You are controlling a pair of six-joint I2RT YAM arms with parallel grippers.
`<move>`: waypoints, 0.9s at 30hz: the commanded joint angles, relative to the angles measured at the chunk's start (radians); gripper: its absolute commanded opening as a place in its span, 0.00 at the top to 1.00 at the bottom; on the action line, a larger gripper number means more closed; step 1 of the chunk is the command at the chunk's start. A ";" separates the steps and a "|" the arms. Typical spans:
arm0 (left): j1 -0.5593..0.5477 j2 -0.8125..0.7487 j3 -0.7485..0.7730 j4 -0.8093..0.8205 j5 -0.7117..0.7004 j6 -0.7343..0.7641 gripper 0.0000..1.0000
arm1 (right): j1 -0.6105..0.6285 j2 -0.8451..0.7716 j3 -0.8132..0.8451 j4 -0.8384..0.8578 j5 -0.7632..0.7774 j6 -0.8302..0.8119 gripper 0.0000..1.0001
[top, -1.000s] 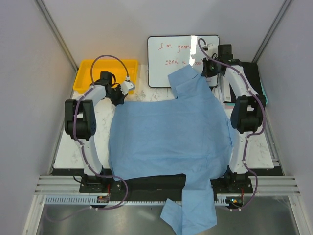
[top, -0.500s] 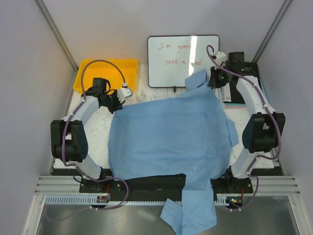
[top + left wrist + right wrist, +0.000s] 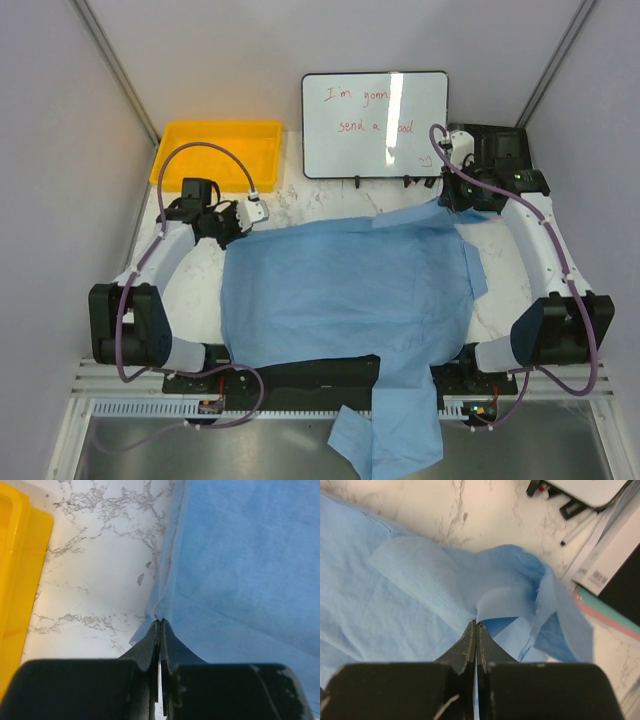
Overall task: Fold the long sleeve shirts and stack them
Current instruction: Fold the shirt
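Note:
One of the long sleeve shirts (image 3: 345, 290), light blue, lies spread over the marble table, with one sleeve (image 3: 395, 430) hanging off the near edge. My left gripper (image 3: 240, 222) is shut on the shirt's far left corner, low over the table. In the left wrist view the gripper (image 3: 160, 621) pinches a fold of the blue cloth (image 3: 240, 565). My right gripper (image 3: 447, 200) is shut on the far right corner. In the right wrist view the gripper (image 3: 476, 624) bites bunched cloth (image 3: 410, 590) that curls up around it.
A yellow tray (image 3: 215, 150) stands at the back left, close to my left gripper, and shows in the left wrist view (image 3: 15, 580). A whiteboard (image 3: 375, 120) leans at the back centre. Books and papers (image 3: 615, 565) lie at the back right beside my right gripper.
Both grippers have drawn back toward me and up, still holding the cloth. The raised flap at the far right is still off the table. Both elbows swung outward.

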 commanded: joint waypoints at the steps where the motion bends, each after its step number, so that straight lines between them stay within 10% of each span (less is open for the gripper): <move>1: -0.007 -0.076 -0.073 -0.043 0.049 0.144 0.96 | -0.004 -0.098 -0.096 -0.089 0.034 -0.084 1.00; 9: -0.013 -0.184 -0.240 -0.131 0.013 0.383 0.90 | 0.007 -0.196 -0.248 -0.263 0.020 -0.305 1.00; 11: -0.018 -0.216 -0.288 -0.137 -0.006 0.431 0.71 | 0.025 -0.206 -0.287 -0.334 0.019 -0.364 0.96; 14: -0.021 -0.244 -0.311 -0.157 -0.018 0.421 0.49 | 0.059 -0.204 -0.285 -0.429 0.004 -0.460 0.45; 17: -0.021 -0.247 -0.264 -0.212 -0.017 0.363 0.44 | 0.059 -0.195 -0.209 -0.498 -0.019 -0.518 0.21; 27: -0.073 0.087 0.071 -0.176 -0.001 -0.217 0.50 | 0.103 0.162 0.055 -0.232 -0.006 -0.215 0.43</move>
